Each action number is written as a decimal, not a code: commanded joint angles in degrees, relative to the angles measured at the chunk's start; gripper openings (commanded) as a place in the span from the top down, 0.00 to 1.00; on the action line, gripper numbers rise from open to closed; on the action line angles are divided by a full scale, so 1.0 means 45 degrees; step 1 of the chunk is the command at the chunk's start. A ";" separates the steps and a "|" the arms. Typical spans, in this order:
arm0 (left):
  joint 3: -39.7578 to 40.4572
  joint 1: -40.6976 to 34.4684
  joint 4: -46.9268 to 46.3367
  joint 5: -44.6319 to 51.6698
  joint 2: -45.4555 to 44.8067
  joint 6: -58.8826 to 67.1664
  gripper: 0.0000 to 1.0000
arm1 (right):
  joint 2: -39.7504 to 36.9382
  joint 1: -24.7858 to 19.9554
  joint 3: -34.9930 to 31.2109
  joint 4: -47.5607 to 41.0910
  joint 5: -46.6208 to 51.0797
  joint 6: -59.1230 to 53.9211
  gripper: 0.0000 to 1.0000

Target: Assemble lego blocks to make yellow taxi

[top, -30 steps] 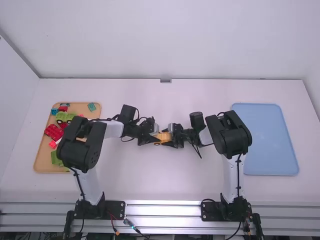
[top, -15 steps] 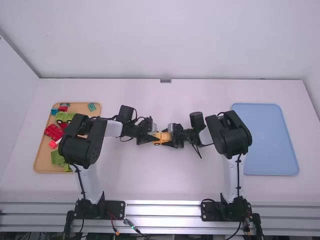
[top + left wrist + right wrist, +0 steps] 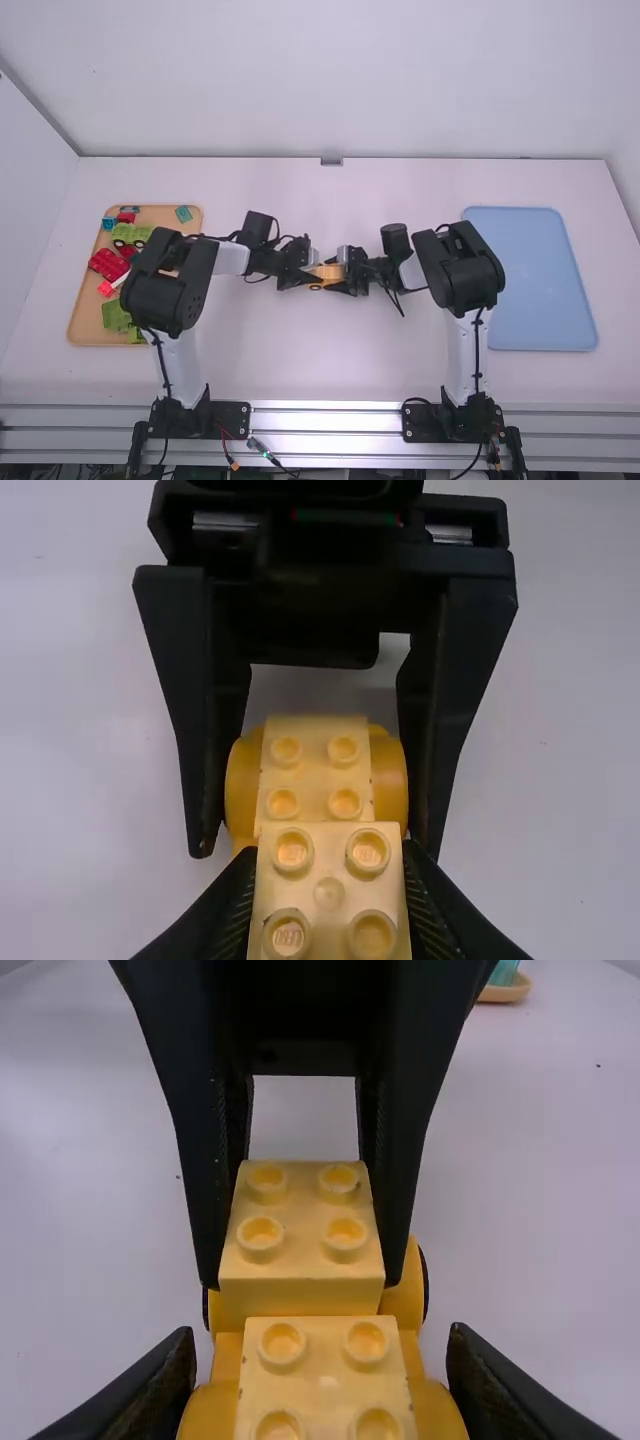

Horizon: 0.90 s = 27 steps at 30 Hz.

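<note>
- Left pincer [image 3: 317, 273]: clamped on a yellow block [image 3: 330, 890], which lies between its fingers.
- Right pincer [image 3: 336, 272]: clamped on the yellow car body [image 3: 225, 1355], just beside that block, around the counter's [image 3: 330, 360] middle.
- Compared with the previous frame, the left arm has shifted slightly rightward.

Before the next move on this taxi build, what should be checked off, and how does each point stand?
1. Left tool grips the studded yellow block: ok.
2. Right tool grips the yellow taxi body: ok.
3. Block sits between body's rounded sides: ok.
4. Block pressed fully home: cannot tell.
5. Both tools off the build, ready to carry away: not ok.
6. Taxi on the blue tray: not ok, held mid-table.
</note>
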 commanded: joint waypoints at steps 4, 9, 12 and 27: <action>-0.0189 -0.0437 -0.0131 -0.0661 0.0223 0.0058 0.90 | 0.0214 0.0092 -0.0131 -0.0019 0.0185 -0.0044 0.59; -0.0165 -0.0350 -0.0126 -0.0423 0.0223 0.0019 0.37 | 0.0214 0.0092 -0.0117 -0.0058 0.0189 -0.0044 0.58; -0.0010 -0.0408 -0.0146 -0.0418 0.0219 -0.0044 0.05 | 0.0214 0.0092 -0.0131 -0.0049 0.0238 -0.0049 0.59; 0.1554 0.0180 -0.2594 -0.0452 -0.0418 -0.0967 0.01 | 0.0214 0.0092 -0.0126 -0.0049 0.0228 -0.0049 0.59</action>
